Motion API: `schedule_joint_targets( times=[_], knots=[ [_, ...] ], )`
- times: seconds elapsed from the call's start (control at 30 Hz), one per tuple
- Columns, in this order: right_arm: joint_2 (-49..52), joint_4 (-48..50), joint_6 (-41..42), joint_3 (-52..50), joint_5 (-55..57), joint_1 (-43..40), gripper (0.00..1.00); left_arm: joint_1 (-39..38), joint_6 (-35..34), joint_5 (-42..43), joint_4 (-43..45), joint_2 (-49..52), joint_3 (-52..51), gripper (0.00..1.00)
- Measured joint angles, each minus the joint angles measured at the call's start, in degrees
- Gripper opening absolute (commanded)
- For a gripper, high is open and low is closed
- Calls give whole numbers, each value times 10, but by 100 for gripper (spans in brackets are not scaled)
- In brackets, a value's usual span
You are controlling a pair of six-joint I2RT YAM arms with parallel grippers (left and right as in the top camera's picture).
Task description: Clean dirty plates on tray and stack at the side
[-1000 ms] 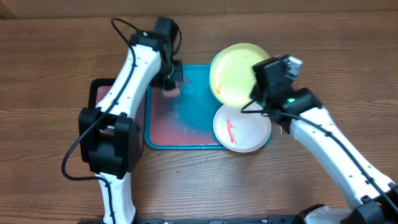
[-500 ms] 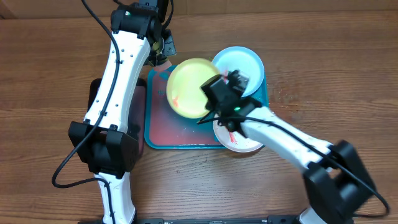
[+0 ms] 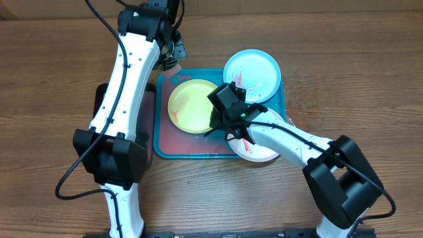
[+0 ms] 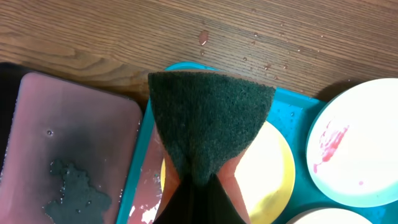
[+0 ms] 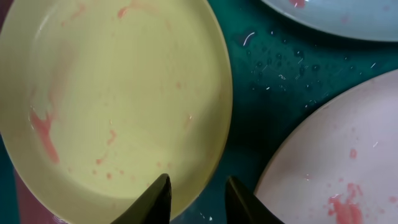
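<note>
The left claw (image 4: 196, 200) pinches a dark green sponge (image 4: 208, 118) over the tray (image 5: 267, 106) corner, while the right claw (image 5: 198, 196) stands slightly parted astride the rim of the yellow-green plate (image 5: 118, 99).

Table (image 3: 370, 79): wood with visible grain, matt; water drops near the tray's 12 o'clock.
Tray (image 3: 198, 155): teal plastic, wet and glossy, beaded with droplets.
Yellow-green plate (image 3: 192, 106): smooth plastic, soft sheen, red smears.
Light blue plate (image 3: 254, 69), at the tray's 1 o'clock: smooth, glossy plastic.
Scouring pad (image 4: 208, 124): dark green, rough, fibrous, matt.
Black tray (image 4: 81, 137): shiny pinkish wet film.
</note>
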Motion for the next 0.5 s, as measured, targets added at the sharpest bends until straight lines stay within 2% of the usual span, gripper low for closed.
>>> schedule_joint_targets(
  times=[0.23, 0.43, 0.5],
  knots=[
    [0, 7, -108, 37, -35, -42, 34, 0, 0, -1, -11, 0, 0, 4],
    [27, 28, -168, 38, -55, -69, 32, 0, 0, -1, -10, 0, -12, 4],
    [48, 39, -180, 38, -61, -69, 28, 0, 0, -1, -9, 0, -25, 4]
  ],
)
